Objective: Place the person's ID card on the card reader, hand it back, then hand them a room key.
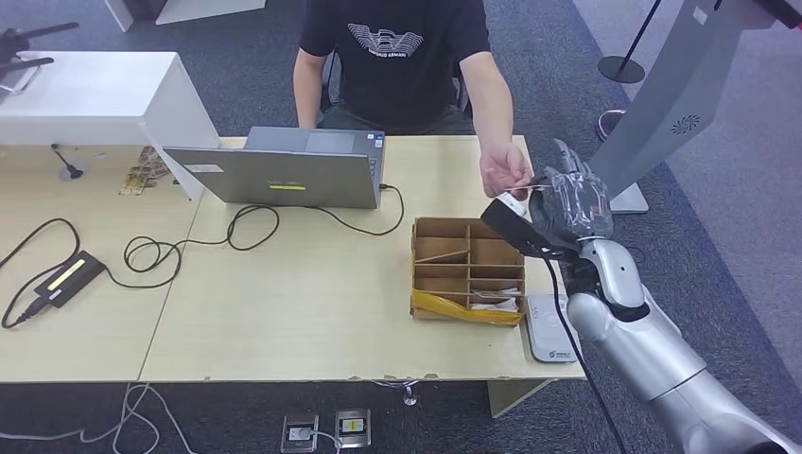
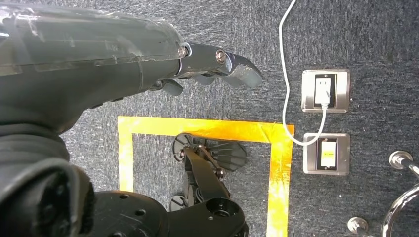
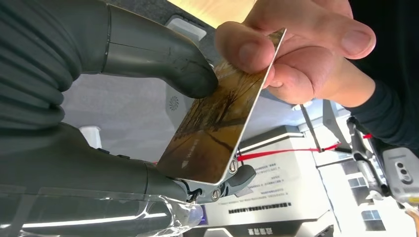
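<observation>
**Card changing hands at the far right of the tabletop**

Head view: the right hand [image 1: 570, 210] is raised above the right end of the tabletop [image 1: 303, 303], meeting the person's hand [image 1: 504, 170] just beyond the cardboard organiser [image 1: 466, 270]. A thin card [image 1: 518, 192] sits between them. The white card reader [image 1: 549, 326] lies near the front right corner, beside the organiser, with nothing on it. A laptop [image 1: 284, 173] stands farther left.

Left wrist view: the left hand [image 2: 99, 59] hangs over the carpet, its fingers [image 2: 237, 66] loosely curled and holding nothing.

Right wrist view: the card [image 3: 217, 123] is pinched between the robot's thumb [image 3: 163, 59] and its fingers [image 3: 232, 180], while the person's hand [image 3: 301, 49] grips the opposite edge. Both hold it at once.

Judgement: this is a handover, but which way, and whether the patterned card is the ID or a room key, cannot be told. If the robot is receiving, the person must let go and the hand carry the card down to the reader; if giving, the fingers must loosen.
</observation>
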